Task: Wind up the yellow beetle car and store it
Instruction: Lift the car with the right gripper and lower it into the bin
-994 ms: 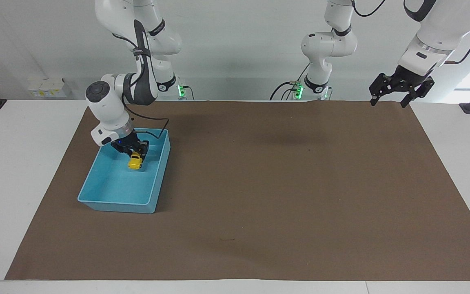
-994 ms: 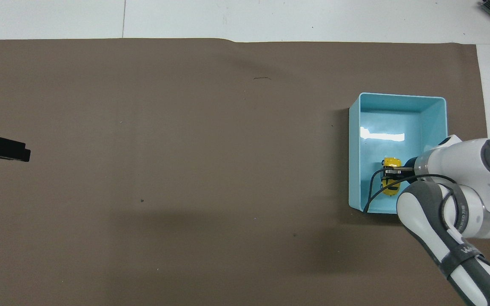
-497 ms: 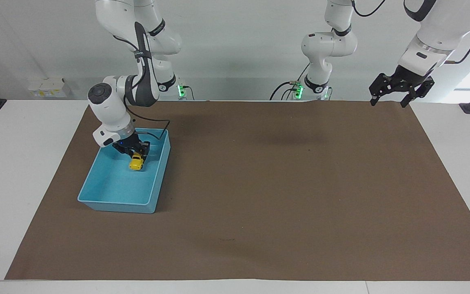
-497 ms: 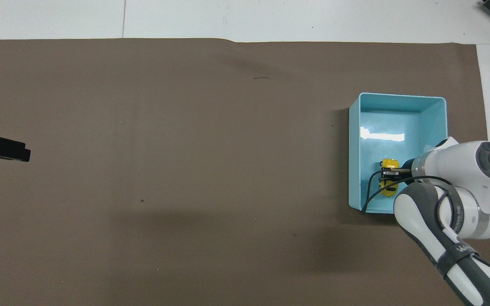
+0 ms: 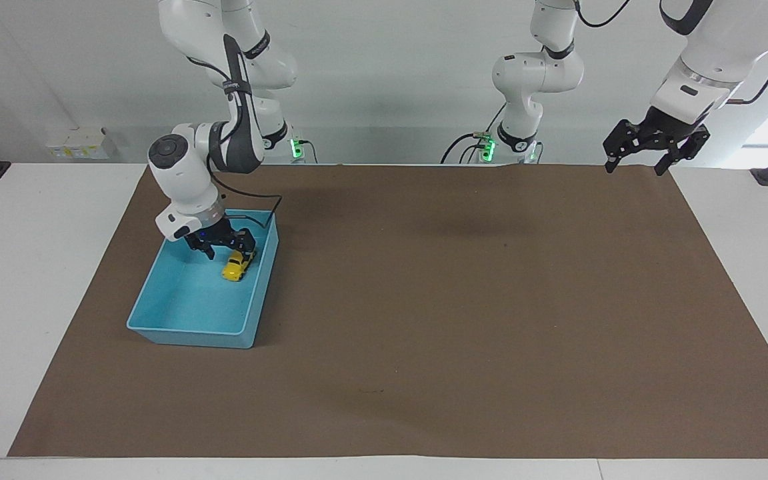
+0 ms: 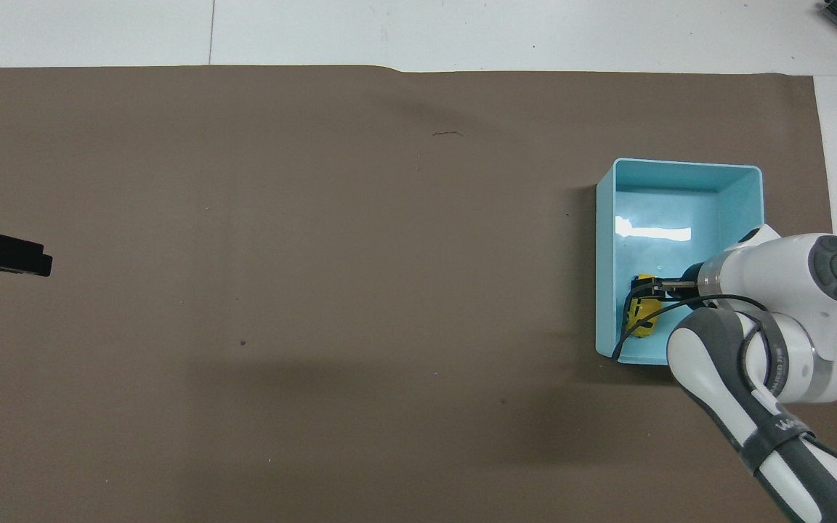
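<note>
The yellow beetle car [image 5: 235, 266] lies on the floor of the blue bin [image 5: 187, 333], by the bin's long wall toward the middle of the table. My right gripper [image 5: 224, 248] hangs low in the bin just above the car, fingers apart, not holding it. In the overhead view the car [image 6: 639, 317] sits beside the bin's wall [image 6: 680, 166], partly under the right gripper [image 6: 657, 288]. My left gripper [image 5: 633, 167] waits open and empty, raised over the middle of the mat's edge at the left arm's end; only its tip [image 6: 4, 254] shows in the overhead view.
A brown mat [image 5: 464, 300] covers most of the white table. The bin stands on it toward the right arm's end. A black cable [image 6: 625, 338] from the right arm hangs over the bin's near wall.
The car has left the right gripper and moved across the bin floor to the wall toward the table's middle. The right gripper has risen slightly. The left arm has not moved.
</note>
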